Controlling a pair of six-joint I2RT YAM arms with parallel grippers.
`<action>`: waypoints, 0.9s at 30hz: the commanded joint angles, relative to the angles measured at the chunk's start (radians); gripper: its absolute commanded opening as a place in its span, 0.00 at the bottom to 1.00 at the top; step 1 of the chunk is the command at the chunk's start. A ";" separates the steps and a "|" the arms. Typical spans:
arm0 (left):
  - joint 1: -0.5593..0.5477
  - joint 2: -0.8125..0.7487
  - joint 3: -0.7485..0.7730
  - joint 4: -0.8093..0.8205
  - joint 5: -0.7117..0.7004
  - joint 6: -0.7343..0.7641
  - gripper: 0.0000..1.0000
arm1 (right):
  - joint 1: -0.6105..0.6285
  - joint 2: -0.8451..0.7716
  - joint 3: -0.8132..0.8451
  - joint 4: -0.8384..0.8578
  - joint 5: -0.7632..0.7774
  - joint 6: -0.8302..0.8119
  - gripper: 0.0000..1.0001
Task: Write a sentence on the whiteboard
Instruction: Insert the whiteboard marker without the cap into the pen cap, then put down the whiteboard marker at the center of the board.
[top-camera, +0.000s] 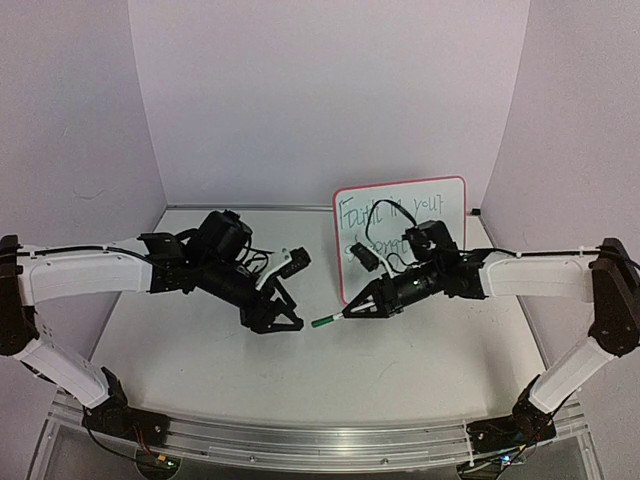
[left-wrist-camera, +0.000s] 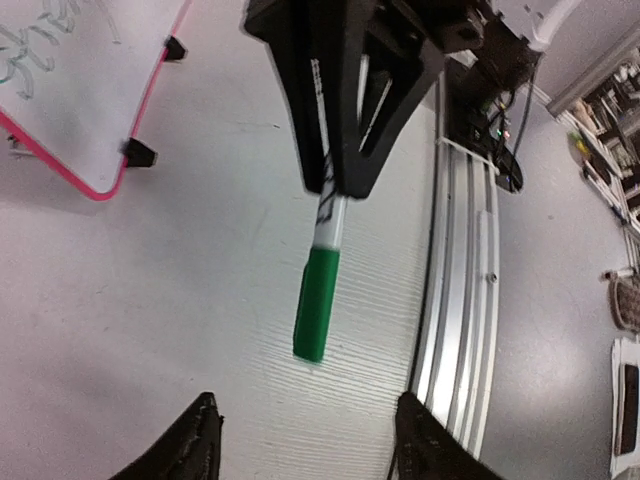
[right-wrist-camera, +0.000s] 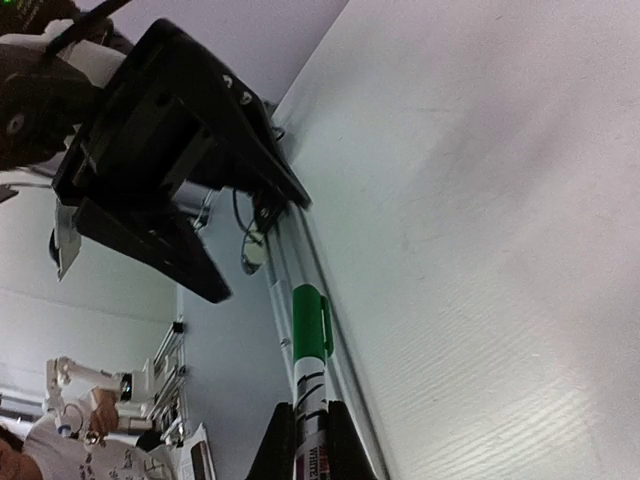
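While the right gripper (top-camera: 347, 313) is clamped on a green-capped marker (top-camera: 326, 321) over the table (top-camera: 200, 380), the left gripper (top-camera: 283, 322), just left of the cap, has its jaws apart and holds nothing. Just right of centre, the whiteboard (top-camera: 445, 240) stands upright behind the right gripper, with the sentence (top-camera: 392, 213) in green on it.

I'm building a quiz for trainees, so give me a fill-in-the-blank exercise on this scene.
The right tool is shut on a marker with a ___ cap.
The left tool is ___, holding nothing.
The whiteboard bears ___ lines of lettering.
Missing words: green; open; two.
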 joint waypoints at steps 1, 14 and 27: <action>0.110 -0.058 0.060 0.075 -0.096 -0.010 0.67 | -0.082 -0.086 -0.067 -0.040 0.195 -0.006 0.00; 0.278 -0.032 0.131 0.036 -0.329 -0.236 0.76 | -0.259 -0.047 -0.169 -0.111 0.394 -0.023 0.20; 0.556 -0.098 -0.132 0.228 -0.427 -0.531 0.80 | -0.509 -0.119 -0.112 -0.346 0.675 -0.143 0.96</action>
